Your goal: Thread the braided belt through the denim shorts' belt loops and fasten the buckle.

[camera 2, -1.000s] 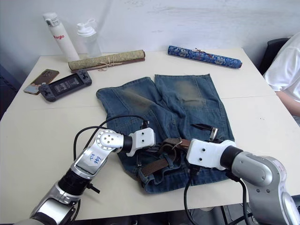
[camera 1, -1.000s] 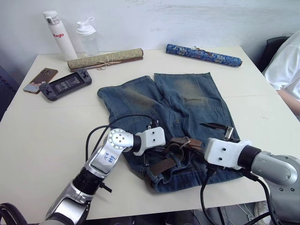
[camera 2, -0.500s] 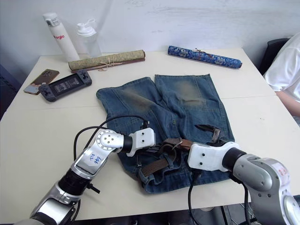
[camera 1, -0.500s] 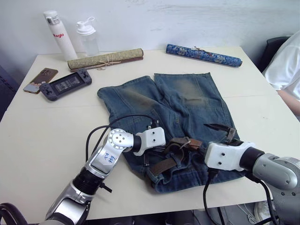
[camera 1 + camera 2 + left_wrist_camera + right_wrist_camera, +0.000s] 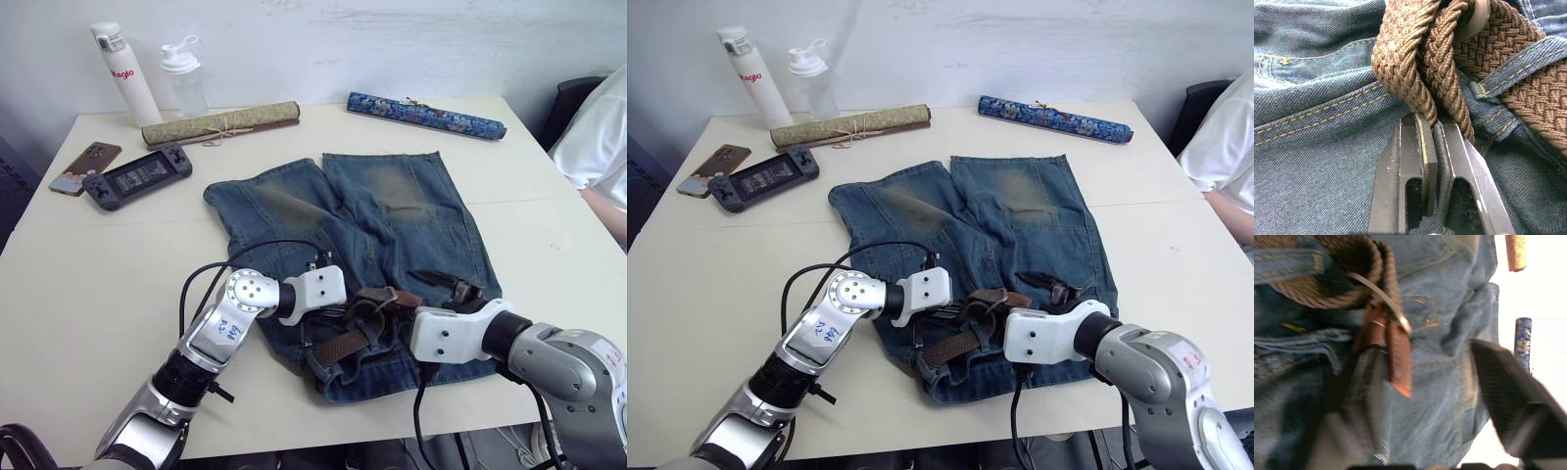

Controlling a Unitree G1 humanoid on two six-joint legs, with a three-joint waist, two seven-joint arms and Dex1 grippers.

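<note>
Over the last second the right gripper (image 5: 446, 290) has slid in toward the belt's leather end, fingers spread apart and empty; the left arm has not shifted. The left gripper (image 5: 1431, 142) is clenched, its pads pressed together at the edge of a fold of the braided belt (image 5: 1415, 63); whether the weave is really caught cannot be told. The denim shorts (image 5: 382, 211) lie mid-table, waistband at six o'clock, the belt bunched there under a belt loop (image 5: 1508, 66). The buckle (image 5: 1396, 316) sits beside the brown tip. The likely failure, as I judge it: the right fingers closing on denim instead of leather, dragging the waistband and pulling the fold from the left pads.
</note>
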